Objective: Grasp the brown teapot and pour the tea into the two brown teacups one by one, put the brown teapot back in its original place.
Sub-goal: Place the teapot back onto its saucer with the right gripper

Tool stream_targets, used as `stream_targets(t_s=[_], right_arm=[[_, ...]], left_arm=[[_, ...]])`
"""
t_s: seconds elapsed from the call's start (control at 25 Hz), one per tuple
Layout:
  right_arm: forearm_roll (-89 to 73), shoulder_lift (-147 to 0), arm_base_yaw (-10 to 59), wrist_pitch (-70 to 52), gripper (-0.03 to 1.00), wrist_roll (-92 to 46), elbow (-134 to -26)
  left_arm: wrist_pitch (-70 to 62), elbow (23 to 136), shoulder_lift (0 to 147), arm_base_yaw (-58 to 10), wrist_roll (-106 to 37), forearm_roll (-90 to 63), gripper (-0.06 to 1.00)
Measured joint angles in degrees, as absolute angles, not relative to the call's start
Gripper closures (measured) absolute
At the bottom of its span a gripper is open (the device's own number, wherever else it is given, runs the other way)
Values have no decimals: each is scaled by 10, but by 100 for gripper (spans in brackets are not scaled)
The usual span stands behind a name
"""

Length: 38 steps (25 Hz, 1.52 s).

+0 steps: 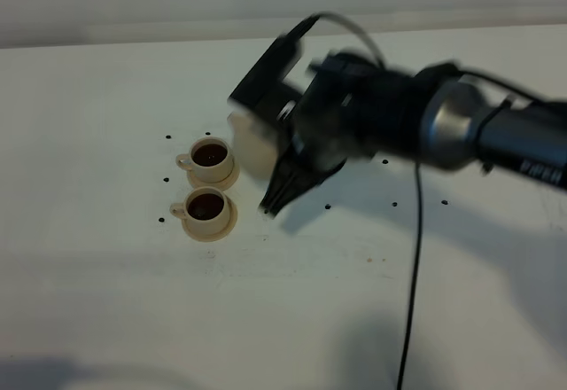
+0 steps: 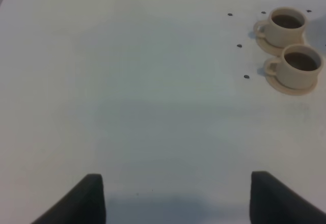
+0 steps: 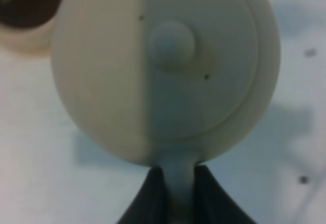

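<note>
Right wrist view sits closest to the action: the right hand (image 3: 178, 193) has its two dark fingers (image 3: 147, 201) pinched tight on the loop handle of the brown teapot (image 3: 168, 66), which is seen from straight above, its round lid and knob filling most of the picture. A dark-filled cup rim (image 3: 23, 10) shows at one corner, just beside the pot's body, and small dark dots (image 3: 309, 52) mark the white counter (image 3: 41, 147) on the other side. Whether the pot rests on anything cannot be told from this angle.

Exterior high view gives the wider layout that the wrist camera misses. The right arm reaches in from the right and across the middle, blurred, and its bulk covers most of the brown teapot (image 1: 251, 146); only a pale patch of the body shows, just right of the far teacup (image 1: 211, 159). The near teacup (image 1: 205, 209) stands just in front of it. Each sits on a small saucer and holds dark liquid. The right hand (image 1: 279, 197) shows as a dark wedge with its tips pointing down toward the counter (image 1: 106, 301).

Left wrist view shows the left hand (image 2: 175, 198) high over bare counter, fingertips (image 2: 84, 201) apart with nothing between them, well away from the two cups (image 2: 293, 51) at the picture's edge.
</note>
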<state>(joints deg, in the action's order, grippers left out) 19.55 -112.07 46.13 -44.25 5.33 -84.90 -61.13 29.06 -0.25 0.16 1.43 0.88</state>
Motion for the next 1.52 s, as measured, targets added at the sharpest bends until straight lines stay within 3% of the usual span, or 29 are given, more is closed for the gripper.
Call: stream_targets(t_s=[0.6, 1.52], right_arm=[[97, -1121, 223, -484, 88, -25, -878], [41, -1222, 170, -501, 88, -52, -950]], left_arm=[[-611, 291, -2, 2, 14, 9, 37], [-611, 291, -2, 2, 14, 9, 37]])
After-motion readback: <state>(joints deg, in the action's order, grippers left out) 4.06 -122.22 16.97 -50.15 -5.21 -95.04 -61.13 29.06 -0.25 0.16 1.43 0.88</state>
